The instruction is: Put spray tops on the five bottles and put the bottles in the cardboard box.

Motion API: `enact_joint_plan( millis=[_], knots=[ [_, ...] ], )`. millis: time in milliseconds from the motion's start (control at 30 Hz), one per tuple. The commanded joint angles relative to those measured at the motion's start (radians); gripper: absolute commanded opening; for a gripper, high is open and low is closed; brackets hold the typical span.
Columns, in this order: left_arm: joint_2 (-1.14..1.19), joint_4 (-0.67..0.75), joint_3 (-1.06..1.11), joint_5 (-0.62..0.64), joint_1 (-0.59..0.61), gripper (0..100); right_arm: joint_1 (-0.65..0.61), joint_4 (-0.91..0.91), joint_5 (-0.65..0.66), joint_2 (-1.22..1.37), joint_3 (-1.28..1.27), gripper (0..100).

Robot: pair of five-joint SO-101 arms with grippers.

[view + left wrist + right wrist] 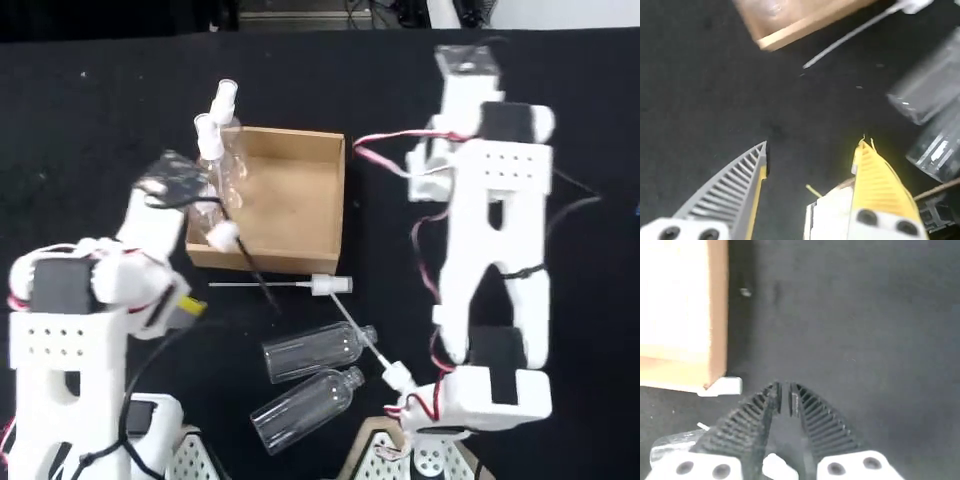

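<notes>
The cardboard box point(290, 200) stands mid-table, and three clear bottles with white spray tops point(212, 140) lean in its left side. Two open bottles point(318, 350) point(305, 405) lie on the black mat in front of it. One loose spray top point(332, 285) lies by the box's near right corner, its tube pointing left. A second loose spray top point(398, 375) lies beside the bottles' necks. My left gripper point(812, 145) is open above bare mat left of the bottles, its yellow finger point(186, 305) near the box's front. My right gripper point(785, 395) is shut on nothing, close to the spray top point(722, 386).
The right arm's white links point(495, 250) stretch over the table's right side, with red and black cables hanging. The box's wall point(717, 315) rises just beside the right gripper. Bare black mat lies to the right of the box.
</notes>
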State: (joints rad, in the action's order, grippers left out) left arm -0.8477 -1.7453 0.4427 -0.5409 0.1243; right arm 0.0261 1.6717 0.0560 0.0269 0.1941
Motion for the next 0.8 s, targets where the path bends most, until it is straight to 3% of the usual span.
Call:
enact_joint_plan(
  millis=[0, 133, 300, 533, 767],
  knots=[
    [-0.023, 0.003, -0.012, -0.037, 0.182, 26, -0.1, -0.061, -0.023, -0.01, -0.019, 6.9],
    [-0.023, 0.041, -0.005, -0.032, 0.381, 26, -0.184, -0.094, -0.075, -0.007, -0.027, 12.8],
    [-0.023, 0.258, 0.104, 0.031, 0.552, 26, -0.259, -0.137, -0.146, -0.001, -0.038, 12.8],
    [-0.025, 0.606, 0.39, 0.281, 0.616, 26, -0.336, -0.41, -0.272, -0.008, -0.288, 13.1],
    [-0.028, 0.77, 0.587, 0.456, 0.611, 26, -0.336, -0.525, -0.29, -0.01, -0.403, 13.2]
  ],
)
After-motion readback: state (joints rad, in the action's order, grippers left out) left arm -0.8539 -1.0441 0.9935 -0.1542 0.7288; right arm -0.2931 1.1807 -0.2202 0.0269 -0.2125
